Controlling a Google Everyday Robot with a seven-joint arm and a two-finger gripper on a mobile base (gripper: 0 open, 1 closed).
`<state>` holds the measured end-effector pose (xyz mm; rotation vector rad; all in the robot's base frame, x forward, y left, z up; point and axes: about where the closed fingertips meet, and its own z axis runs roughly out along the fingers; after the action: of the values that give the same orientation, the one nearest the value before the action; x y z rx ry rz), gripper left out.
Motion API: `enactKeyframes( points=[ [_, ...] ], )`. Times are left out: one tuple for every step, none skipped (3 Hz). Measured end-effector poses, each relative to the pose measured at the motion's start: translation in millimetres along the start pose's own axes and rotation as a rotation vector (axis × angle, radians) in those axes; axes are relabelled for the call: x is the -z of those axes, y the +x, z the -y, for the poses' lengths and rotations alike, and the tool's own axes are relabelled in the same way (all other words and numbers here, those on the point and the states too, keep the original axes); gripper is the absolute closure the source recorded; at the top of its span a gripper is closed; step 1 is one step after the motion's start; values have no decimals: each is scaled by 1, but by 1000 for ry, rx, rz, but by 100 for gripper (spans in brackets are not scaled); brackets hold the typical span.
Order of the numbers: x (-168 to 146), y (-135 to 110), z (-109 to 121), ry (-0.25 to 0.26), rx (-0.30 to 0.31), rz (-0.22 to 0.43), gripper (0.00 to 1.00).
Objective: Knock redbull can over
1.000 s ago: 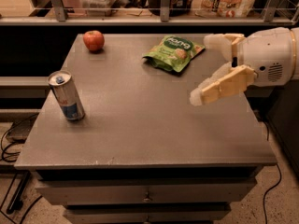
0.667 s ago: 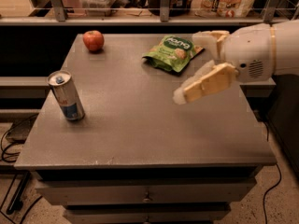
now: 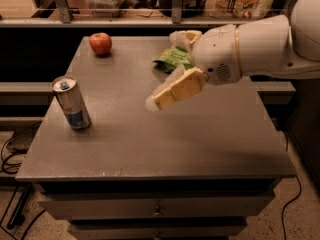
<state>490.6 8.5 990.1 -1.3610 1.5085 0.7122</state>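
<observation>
The redbull can [image 3: 71, 103] stands upright near the left edge of the grey table [image 3: 160, 144]. It is slim and silver with blue panels and a pull-tab top. My gripper [image 3: 162, 69] hovers over the middle of the table, to the right of the can and well apart from it. Its two cream fingers are spread open and hold nothing. The lower finger [image 3: 177, 89] points left toward the can. The white arm [image 3: 250, 49] reaches in from the right.
A red apple [image 3: 100, 43] sits at the far left of the table. A green snack bag [image 3: 172, 59] lies at the far middle, partly behind the gripper. A shelf with packages runs behind the table. Cables lie on the floor at left.
The arm and gripper have moved left across the table, closer to the can. The can, apple and bag have not moved.
</observation>
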Motion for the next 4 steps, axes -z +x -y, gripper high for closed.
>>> enactKeyframes(
  points=[
    [-49,-12,-8,-52,32,39,0],
    [-80,-21,-18,-99,58,64,0],
    [-113,-30,-30,-155,74,94,0],
    [-140,-31,-34,-192,76,107,0]
  ],
)
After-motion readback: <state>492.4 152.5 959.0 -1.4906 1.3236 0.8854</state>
